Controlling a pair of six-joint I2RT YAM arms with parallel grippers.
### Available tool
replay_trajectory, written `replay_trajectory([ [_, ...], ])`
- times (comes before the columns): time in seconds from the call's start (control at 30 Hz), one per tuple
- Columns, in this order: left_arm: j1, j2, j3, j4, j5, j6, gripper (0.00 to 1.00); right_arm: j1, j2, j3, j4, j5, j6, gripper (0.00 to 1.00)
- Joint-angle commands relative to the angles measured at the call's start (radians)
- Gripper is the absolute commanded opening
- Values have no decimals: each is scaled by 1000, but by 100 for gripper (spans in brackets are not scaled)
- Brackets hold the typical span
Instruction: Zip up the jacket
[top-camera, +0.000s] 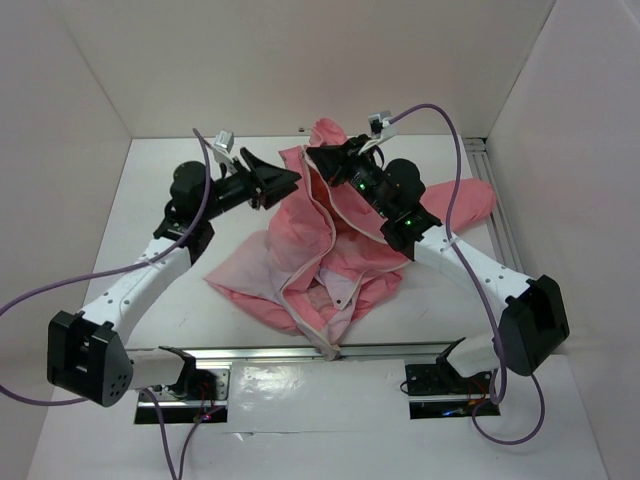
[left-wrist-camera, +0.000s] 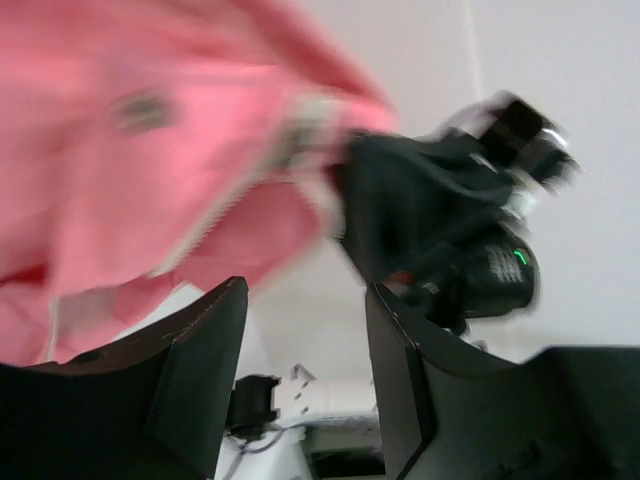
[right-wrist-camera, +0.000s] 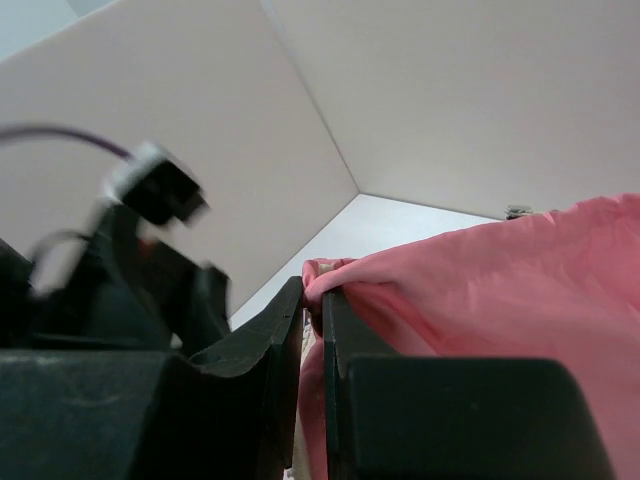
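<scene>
The salmon-pink jacket (top-camera: 340, 250) lies crumpled in the middle of the table, its pale zipper edge (top-camera: 312, 300) running down toward the near rail. My right gripper (top-camera: 318, 158) is shut on the jacket's upper edge and holds it lifted; in the right wrist view the pink fabric (right-wrist-camera: 480, 290) is pinched between the jaws (right-wrist-camera: 313, 300). My left gripper (top-camera: 290, 180) is open and empty, just left of the lifted edge. The blurred left wrist view shows the jacket (left-wrist-camera: 130, 150) above the spread fingers (left-wrist-camera: 305, 345) and the right arm (left-wrist-camera: 450, 230) beyond.
White enclosure walls stand on all sides. A metal rail (top-camera: 300, 352) runs along the near edge by the arm bases. Purple cables (top-camera: 440, 110) loop over both arms. Another rail (top-camera: 500, 220) runs along the right side of the table.
</scene>
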Motion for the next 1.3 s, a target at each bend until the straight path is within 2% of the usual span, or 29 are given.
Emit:
replay_trajectory([
  [0.0, -47, -39, -88, 100, -209, -223, 63, 10, -25, 58, 25, -3, -1, 0],
  [0.1, -78, -61, -172, 139, -321, -346, 62, 10, -25, 58, 25, 6, -1, 0],
  [0.37, -113, -41, -152, 133, -410, -484, 65, 10, -25, 58, 16, 6, -1, 0],
  [0.63, -113, 7, -79, 155, -456, -520, 61, 10, -25, 58, 16, -3, -1, 0],
  [0.77, -113, 44, -79, 227, -466, -546, 61, 10, -25, 67, 7, -12, -1, 0],
  [1.17, -124, 74, -89, 306, -455, -593, 63, 10, -34, 67, -2, -3, -11, 0],
  [1.27, -124, 84, -89, 341, -455, -604, 61, 10, -25, 76, -2, -3, -11, 0],
])
